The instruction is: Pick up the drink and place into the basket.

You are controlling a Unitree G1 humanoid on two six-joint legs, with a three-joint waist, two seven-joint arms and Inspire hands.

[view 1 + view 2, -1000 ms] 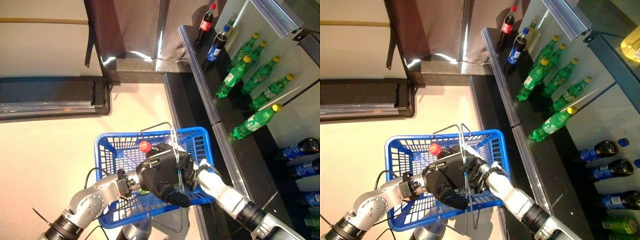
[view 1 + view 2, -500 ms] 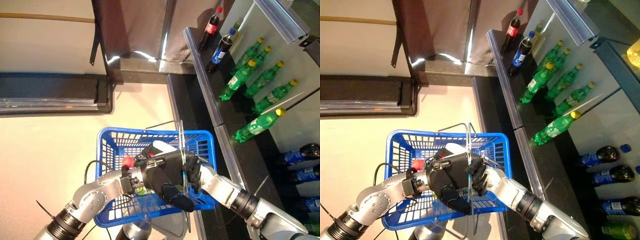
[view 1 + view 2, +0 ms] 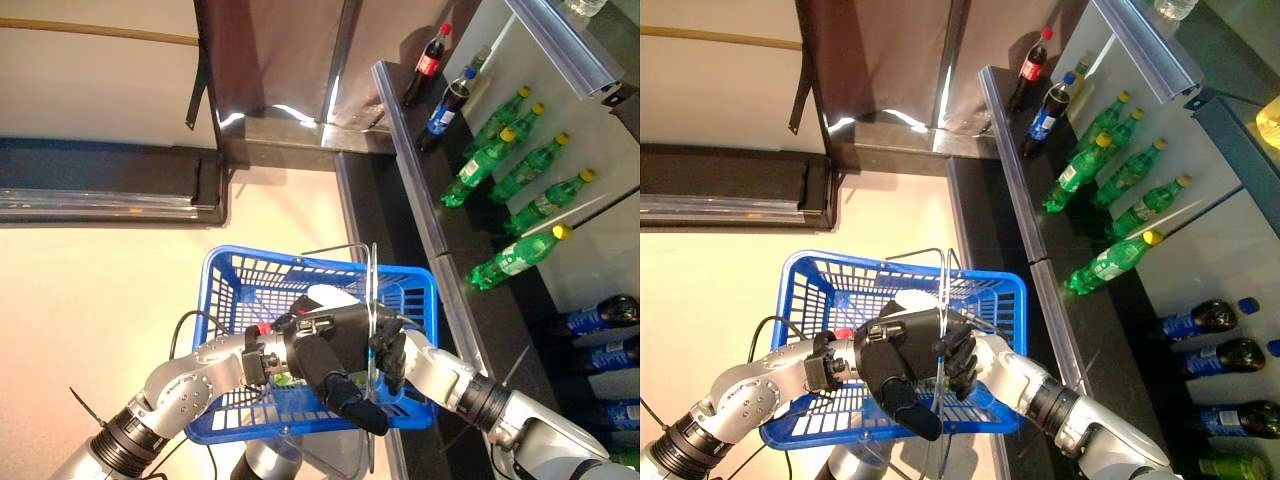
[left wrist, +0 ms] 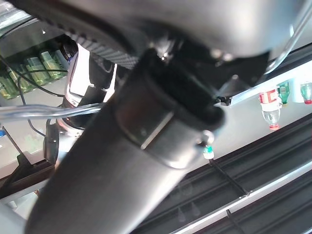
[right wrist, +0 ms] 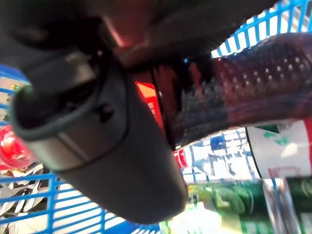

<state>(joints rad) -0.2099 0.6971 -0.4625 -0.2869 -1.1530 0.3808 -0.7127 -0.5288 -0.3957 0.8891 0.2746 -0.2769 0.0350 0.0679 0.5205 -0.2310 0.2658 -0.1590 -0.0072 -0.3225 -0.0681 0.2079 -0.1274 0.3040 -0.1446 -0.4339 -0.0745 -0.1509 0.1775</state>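
Right wrist view best for this step: right hand [image 5: 97, 146] clamped on the cola bottle [image 5: 146, 97], thumb on one side of the dark body and fingers [image 5: 263, 78] on the other. Inside the blue basket [image 3: 230, 262] already, well below its rim, lying nearly flat with the red cap [image 3: 262, 328] toward the basket's far-left side. Just beside a green bottle [image 5: 229, 204] on the basket floor.

Left hand [image 3: 325, 355] toward the basket's right-hand rim, apparently curled round the wire handle [image 3: 372, 290].

Probably the lowering and release. Sink the bottle to the basket floor before parting thumb and fingers, hold the basket level, then lift clear of the handle wires.
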